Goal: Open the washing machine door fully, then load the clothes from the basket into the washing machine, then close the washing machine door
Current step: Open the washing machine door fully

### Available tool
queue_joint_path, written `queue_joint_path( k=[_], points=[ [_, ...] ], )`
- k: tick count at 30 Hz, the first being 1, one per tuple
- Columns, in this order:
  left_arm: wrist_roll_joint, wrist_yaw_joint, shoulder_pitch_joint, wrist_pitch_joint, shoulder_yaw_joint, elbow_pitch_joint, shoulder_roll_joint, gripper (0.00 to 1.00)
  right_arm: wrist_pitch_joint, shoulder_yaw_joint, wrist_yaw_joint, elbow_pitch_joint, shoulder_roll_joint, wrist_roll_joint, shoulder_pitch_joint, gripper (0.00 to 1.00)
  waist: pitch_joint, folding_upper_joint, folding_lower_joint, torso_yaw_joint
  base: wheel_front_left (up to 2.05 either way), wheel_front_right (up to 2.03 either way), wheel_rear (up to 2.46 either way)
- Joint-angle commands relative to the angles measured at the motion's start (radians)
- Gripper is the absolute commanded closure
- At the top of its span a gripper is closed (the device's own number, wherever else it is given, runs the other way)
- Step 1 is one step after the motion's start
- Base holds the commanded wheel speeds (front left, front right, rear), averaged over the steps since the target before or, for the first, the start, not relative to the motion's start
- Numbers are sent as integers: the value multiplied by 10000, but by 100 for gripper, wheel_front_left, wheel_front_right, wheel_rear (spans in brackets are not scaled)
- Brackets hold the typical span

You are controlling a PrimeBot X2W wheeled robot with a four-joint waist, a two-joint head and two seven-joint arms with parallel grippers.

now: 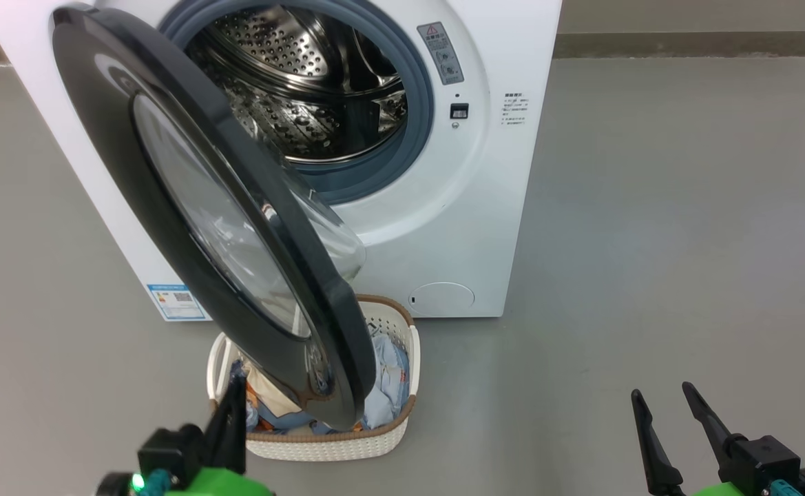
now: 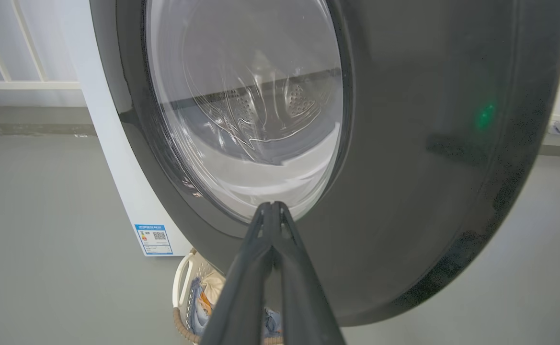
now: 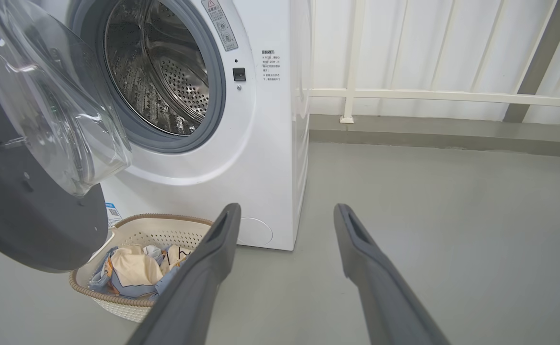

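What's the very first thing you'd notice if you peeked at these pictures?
The big round washing machine door, black-rimmed with a bulging glass window, stands open at the left of the white washing machine, baring its shiny steel drum. Below the door sits a small cream basket of clothes on the grey floor. The left claw is shut, pointing at the door's outer face; the right claw stands open at lower right.

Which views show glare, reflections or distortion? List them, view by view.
Head view: pale sheen on the washing machine door rim, upper left. Left wrist view: a green dot reflected in that rim, and the drum holes look warped in its glass. Right wrist view: small bright glints on the glass bowl.
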Motion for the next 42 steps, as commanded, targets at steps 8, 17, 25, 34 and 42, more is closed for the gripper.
queue_joint_path(
  k=[8, 17, 25, 34, 42],
  points=[
    [408, 426, -1219, -94, 854, -2180, 235, 100, -109, 287, 62, -255, -52, -59, -276, 0, 71, 0, 0, -13, 0, 0, 0],
    [787, 594, -2051, 96, 1030, -4697, 529, 100, -116, 321, 62, -309, -51, -152, -286, 0, 70, 0, 0, -115, 0, 0, 0],
    [808, 533, -2428, 1023, -42, -6650, 334, 100, -121, 440, 62, -413, -51, -200, -180, 0, 66, 0, 0, -249, 0, 0, 0],
    [-25, 422, -2076, 2011, -2268, -6717, 123, 100, -124, 912, 62, -482, -51, -145, -201, 0, 119, 0, 0, -310, 0, 0, 0],
    [-387, 782, -1711, 2106, -3124, -5549, 97, 100, -123, 1226, 62, -572, -51, -93, -166, 0, 149, 0, 0, -176, 0, 0, 0]
  ],
)
